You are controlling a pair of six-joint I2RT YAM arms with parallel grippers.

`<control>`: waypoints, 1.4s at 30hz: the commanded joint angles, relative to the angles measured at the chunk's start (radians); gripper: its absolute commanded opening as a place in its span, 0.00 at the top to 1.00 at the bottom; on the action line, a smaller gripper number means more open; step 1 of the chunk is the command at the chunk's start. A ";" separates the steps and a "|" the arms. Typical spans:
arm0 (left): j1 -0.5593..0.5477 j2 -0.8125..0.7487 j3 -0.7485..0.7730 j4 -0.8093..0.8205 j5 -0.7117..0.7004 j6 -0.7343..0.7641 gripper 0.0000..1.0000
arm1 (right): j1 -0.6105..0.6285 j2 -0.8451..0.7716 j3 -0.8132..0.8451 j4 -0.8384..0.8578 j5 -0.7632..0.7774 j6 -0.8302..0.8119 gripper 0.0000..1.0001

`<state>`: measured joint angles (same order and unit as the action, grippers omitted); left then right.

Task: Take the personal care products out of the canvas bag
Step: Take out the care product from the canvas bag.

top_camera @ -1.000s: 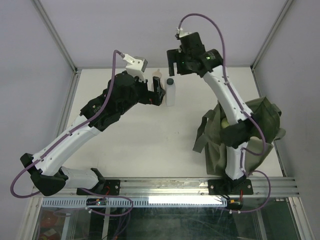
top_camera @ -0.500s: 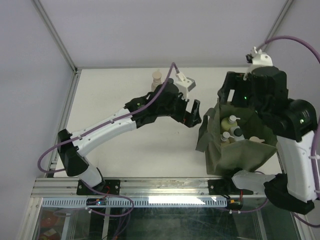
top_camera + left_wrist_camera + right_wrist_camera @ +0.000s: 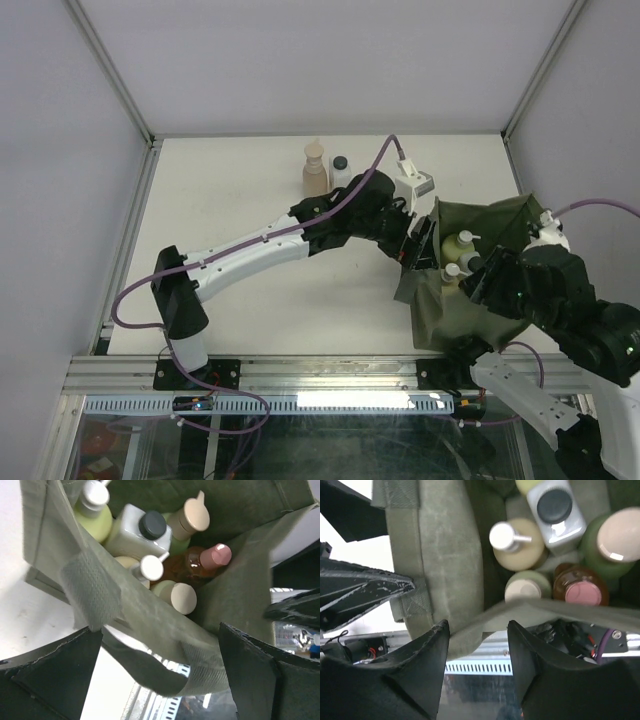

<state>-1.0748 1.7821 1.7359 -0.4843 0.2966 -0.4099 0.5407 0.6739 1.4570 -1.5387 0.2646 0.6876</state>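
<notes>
Nearest you, your right gripper [image 3: 477, 625] hangs half open and empty, its fingers astride the near rim of the bag [image 3: 435, 315]. The bag stands open on the right side of the table [image 3: 230, 200], with at least six bottles [image 3: 150, 567] upright inside. Your left gripper [image 3: 160, 630], spread and also empty, straddles the bag's left rim beside a strap [image 3: 92, 592]. Farthest off, well apart from the bag, a tan bottle [image 3: 315, 172] and a white bottle [image 3: 340, 170] stand side by side. Judging by that count, about a quarter is done and most of the unloading remains.
</notes>
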 commanded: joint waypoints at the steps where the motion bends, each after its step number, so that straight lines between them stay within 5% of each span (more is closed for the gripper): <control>1: -0.034 0.041 0.033 0.038 0.100 -0.040 0.01 | 0.001 -0.028 -0.138 0.016 -0.092 0.110 0.48; 10: -0.067 0.078 -0.067 0.003 0.074 -0.049 0.02 | 0.001 -0.097 -0.213 0.006 -0.070 0.182 0.57; 22: -0.134 0.146 -0.077 0.001 0.025 -0.022 0.03 | 0.007 0.075 0.129 0.060 0.194 0.007 0.46; 26: -0.142 0.162 -0.066 0.003 0.001 -0.015 0.03 | 0.011 0.083 0.003 0.092 0.269 0.083 0.47; 35: -0.143 0.129 -0.018 -0.031 -0.041 0.006 0.01 | 0.010 -0.142 -0.270 0.030 0.157 0.316 0.64; 42: -0.141 0.102 0.105 -0.079 -0.023 0.033 0.01 | 0.011 -0.257 -0.449 0.012 0.070 0.416 0.68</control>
<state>-1.1992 1.9266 1.7561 -0.5358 0.2623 -0.4248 0.5476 0.4465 1.1091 -1.4872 0.4034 0.9874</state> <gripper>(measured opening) 0.990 0.325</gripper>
